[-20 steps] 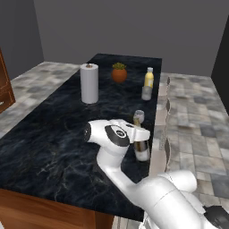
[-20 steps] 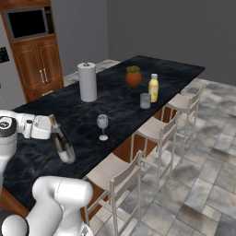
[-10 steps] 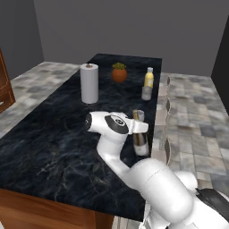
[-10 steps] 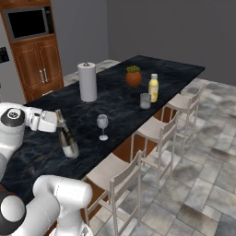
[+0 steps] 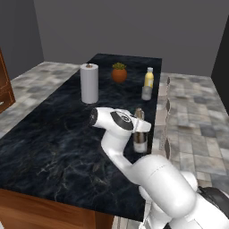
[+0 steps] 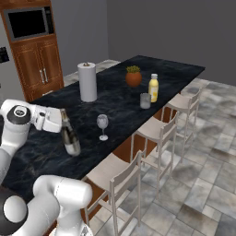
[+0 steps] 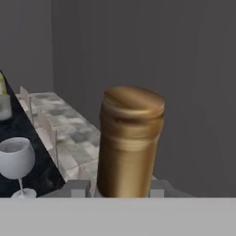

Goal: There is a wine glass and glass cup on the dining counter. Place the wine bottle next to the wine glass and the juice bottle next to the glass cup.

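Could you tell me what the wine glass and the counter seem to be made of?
Wine glass: likely frosted glass; the dark counter doesn't show through its whitish bowl or stem. Counter: looks like polished black stone, with pale marbled veins, on a brown wood-like base.

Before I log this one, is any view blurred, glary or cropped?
Hand view: the wine bottle neck looms large, soft and slightly smeared, its base cropped; the wine glass is sharper. Both base views: flat, even lighting, no glare, only faint shadows on the dining counter.
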### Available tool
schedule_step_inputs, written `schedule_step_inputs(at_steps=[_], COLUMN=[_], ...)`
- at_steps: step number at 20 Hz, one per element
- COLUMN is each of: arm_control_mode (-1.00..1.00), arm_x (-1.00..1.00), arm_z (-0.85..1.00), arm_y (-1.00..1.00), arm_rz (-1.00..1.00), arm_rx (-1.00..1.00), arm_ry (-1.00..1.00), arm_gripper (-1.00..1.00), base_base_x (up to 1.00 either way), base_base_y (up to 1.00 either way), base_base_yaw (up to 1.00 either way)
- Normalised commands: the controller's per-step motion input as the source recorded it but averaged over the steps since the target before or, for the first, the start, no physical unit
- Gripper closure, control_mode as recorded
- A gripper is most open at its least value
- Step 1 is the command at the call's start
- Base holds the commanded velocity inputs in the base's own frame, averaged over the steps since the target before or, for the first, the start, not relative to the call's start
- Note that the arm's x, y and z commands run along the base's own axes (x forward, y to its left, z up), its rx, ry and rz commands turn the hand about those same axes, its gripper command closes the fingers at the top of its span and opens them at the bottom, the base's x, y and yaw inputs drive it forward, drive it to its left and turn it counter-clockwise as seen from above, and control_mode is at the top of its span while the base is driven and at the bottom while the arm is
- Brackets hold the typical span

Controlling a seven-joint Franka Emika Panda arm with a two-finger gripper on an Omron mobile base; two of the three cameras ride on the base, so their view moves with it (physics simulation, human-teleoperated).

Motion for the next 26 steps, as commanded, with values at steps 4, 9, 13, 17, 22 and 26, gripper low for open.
schedule_step_inputs(at_steps=[4,9,13,17,22,26], arm_control_mode=[-1.00,-1.00,-1.00,-1.00,-1.00,-1.00], arm_x=[0.00,0.07,0.14,0.20,0.23,0.20], arm_z=[-0.06,-0.05,-0.04,-0.04,-0.04,-0.05], arm_y=[-0.17,-0.21,-0.21,-0.19,-0.17,-0.06], arm_rz=[0.06,0.03,0.01,0.00,0.00,0.01], arm_rx=[0.12,0.11,0.09,0.05,0.04,0.00], arm_ry=[-0.16,-0.09,0.00,0.00,0.00,0.00], arm_gripper=[1.00,1.00,1.00,1.00,1.00,1.00], base_base_x=[0.00,0.00,0.00,0.00,0.00,0.00], base_base_y=[0.00,0.00,0.00,0.00,0.00,0.00], base_base_yaw=[0.00,0.00,0.00,0.00,0.00,0.00])
